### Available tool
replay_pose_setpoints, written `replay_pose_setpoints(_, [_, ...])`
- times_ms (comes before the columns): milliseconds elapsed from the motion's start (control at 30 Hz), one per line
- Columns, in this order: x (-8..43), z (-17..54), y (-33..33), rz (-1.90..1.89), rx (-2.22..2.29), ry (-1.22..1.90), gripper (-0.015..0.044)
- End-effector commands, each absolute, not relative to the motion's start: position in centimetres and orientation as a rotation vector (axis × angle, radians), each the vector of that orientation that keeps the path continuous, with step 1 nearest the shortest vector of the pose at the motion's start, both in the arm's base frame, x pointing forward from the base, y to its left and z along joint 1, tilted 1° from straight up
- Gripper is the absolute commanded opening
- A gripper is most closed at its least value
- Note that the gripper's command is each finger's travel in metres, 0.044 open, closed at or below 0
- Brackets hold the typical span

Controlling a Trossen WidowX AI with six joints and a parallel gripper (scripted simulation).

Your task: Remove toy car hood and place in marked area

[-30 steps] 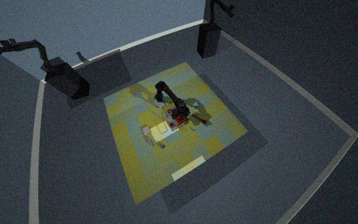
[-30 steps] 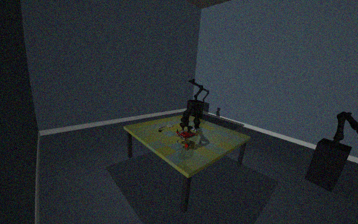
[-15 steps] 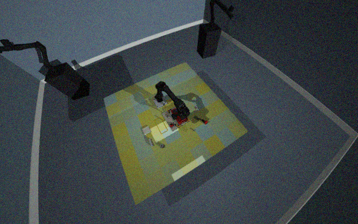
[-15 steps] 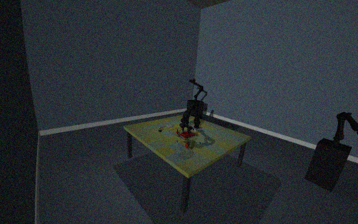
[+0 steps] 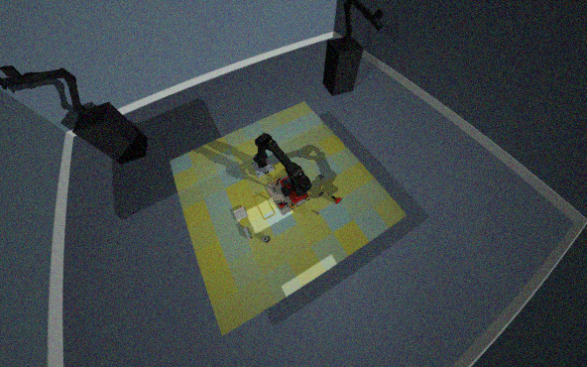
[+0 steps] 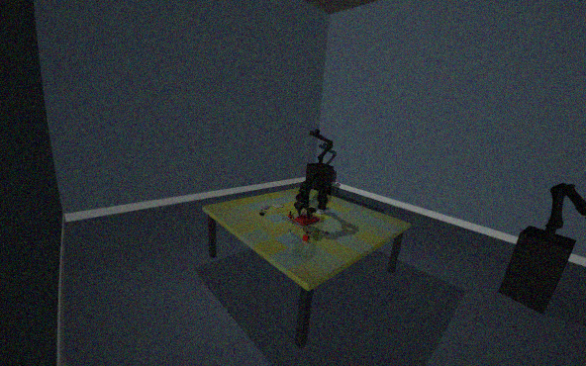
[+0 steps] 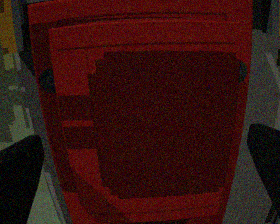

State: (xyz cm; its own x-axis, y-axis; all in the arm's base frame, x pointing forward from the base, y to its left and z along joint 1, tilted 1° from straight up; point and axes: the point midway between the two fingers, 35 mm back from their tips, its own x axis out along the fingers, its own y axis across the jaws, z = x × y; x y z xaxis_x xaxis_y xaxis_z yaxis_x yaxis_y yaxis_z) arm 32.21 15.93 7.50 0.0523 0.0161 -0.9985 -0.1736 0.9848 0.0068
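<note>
Evidently to straddle the toy car's red hood [image 7: 166,125], the hand [image 7: 147,140] is spread nearly fully, holding nothing, its fingertips beyond both sides. Beside the car [image 5: 295,201] [image 6: 306,223] on the tabletop [image 5: 266,283] [image 6: 310,282], the outlined area [image 5: 267,209] presumably awaits the hood.

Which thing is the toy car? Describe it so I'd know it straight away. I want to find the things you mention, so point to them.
Find the patchwork table [image 5: 310,238] [image 6: 285,247], yellow and blue-green. The black arm [image 5: 286,161] bends over it. Beneath the arm's lower end sits the toy car [image 5: 297,197] [image 6: 310,221] [image 7: 141,35], red and far bigger than the separate small red piece [image 5: 337,199] [image 6: 306,237].
</note>
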Motion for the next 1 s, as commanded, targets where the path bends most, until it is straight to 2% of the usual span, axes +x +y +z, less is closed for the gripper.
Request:
replay_pose_setpoints(0, [32.1,7.1,15.8,0.144,-0.136,1.516,0.044])
replay_pose_setpoints(967, [32.2,5.7,15.8,0.144,-0.136,1.516,0.044])
